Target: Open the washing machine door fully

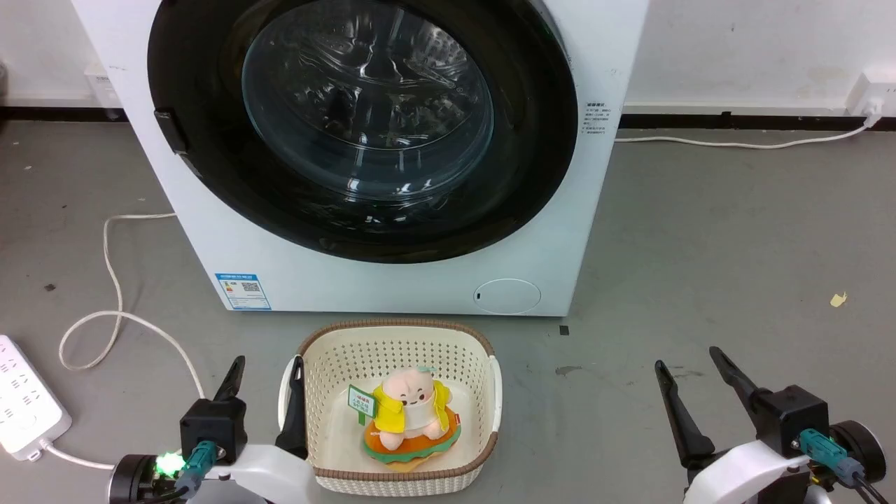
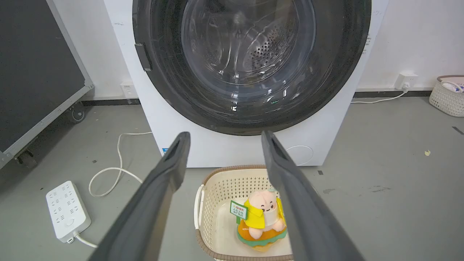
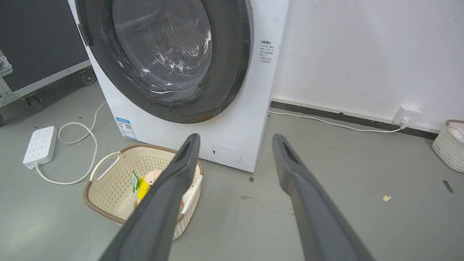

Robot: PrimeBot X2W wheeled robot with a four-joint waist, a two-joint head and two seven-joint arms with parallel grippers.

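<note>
Grey floor (image 1: 700, 245); washing machine door (image 1: 364, 112) was closed ahead. Left gripper (image 1: 269, 360) & right gripper (image 1: 686, 357) sat low, fingers up, jaws apart, empty. Basket (image 1: 395, 324) by left jaws held plush toy (image 1: 409, 413).

Cream perforated plastic basket w/ brown woven rim (image 1: 399, 324), plush toy in yellow jacket (image 1: 409, 409) inside, sits on grey floor (image 1: 700, 266) just near of white front-loading washing machine (image 1: 392, 280). It blocks the low path from left gripper (image 1: 269, 364) to shut glossy black round door (image 1: 210, 175). Floor ahead of right gripper (image 1: 686, 358) is free up to machine's right corner. White power strip (image 1: 24, 406) + looped white cable (image 1: 117, 294) lie at left.
</note>
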